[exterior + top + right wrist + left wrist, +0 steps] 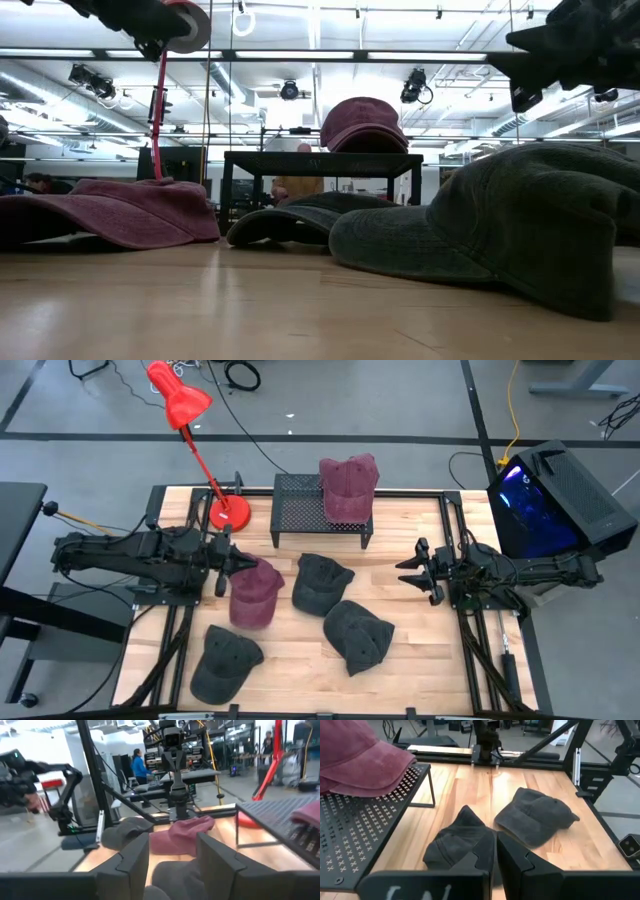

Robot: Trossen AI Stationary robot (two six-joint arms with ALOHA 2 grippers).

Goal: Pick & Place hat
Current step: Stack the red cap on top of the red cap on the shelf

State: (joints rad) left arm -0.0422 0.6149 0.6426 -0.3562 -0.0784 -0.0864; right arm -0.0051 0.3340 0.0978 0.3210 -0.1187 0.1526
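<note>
Wood table w/ black frame fills the high view, both arms over it. Left arm comes in from the left edge, left gripper above the table just at the crown end of a maroon hat lying on the wood; fingers nearly together in the wrist view, nothing between them, so shut & empty, whether they touch that hat can't be told. Right arm comes in from the right, right gripper hovering over bare wood near the table's right side, fingers set fairly wide apart, holding nothing. Black mesh rack stands at the back centre; a 2nd maroon hat sits on its right end, seen on top of the rack in the low view too. Red desk lamp w/ its round base just left of the rack, behind the left gripper. 3 dark grey hats on the wood: one mid-table just right of the lying maroon hat, one nearer the front & right of it, touching or almost, one at front left, apart from the others. Off the table at right, a black box w/ blue-purple light. Person in blue top far off in the room in the right wrist view.
</note>
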